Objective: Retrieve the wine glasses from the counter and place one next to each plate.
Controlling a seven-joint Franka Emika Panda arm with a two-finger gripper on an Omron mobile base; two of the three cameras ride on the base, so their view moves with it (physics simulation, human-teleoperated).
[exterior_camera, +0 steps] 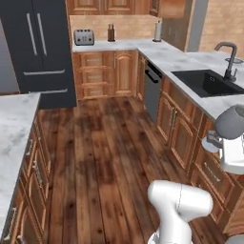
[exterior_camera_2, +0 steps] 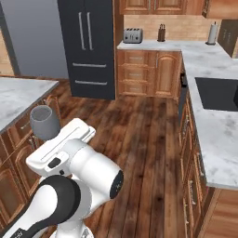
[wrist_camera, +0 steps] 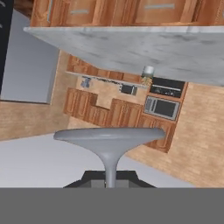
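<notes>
The gripper (wrist_camera: 110,180) is pressed together on the stem of a wine glass (wrist_camera: 108,144), and it carries this glass in the air above the wooden floor (exterior_camera: 109,143). In the hand view, the round foot of the glass spreads wide just above the finger tips, and the thin stem goes down between them. In the left base view, the grey bowl of the glass (exterior_camera: 230,122) is at the right edge of the picture, in front of the brown cupboard doors below the counter (exterior_camera: 190,59). In the right base view, the same glass (exterior_camera_2: 44,122) stands upright beside the white hand, with its mouth open to the top, before the drawers of the marble bar top (exterior_camera_2: 18,95).

The counter runs along the far wall and turns at the corner. A black sink (exterior_camera: 206,82) with a dark faucet (exterior_camera: 229,59) is set in its near part. At the far edge, against the tan tiles, stand a toaster (exterior_camera: 84,36), a knife block (exterior_camera: 111,33) and a paper towel roll (exterior_camera: 158,30). A dark fridge (exterior_camera: 40,47) stands left of the counter.
</notes>
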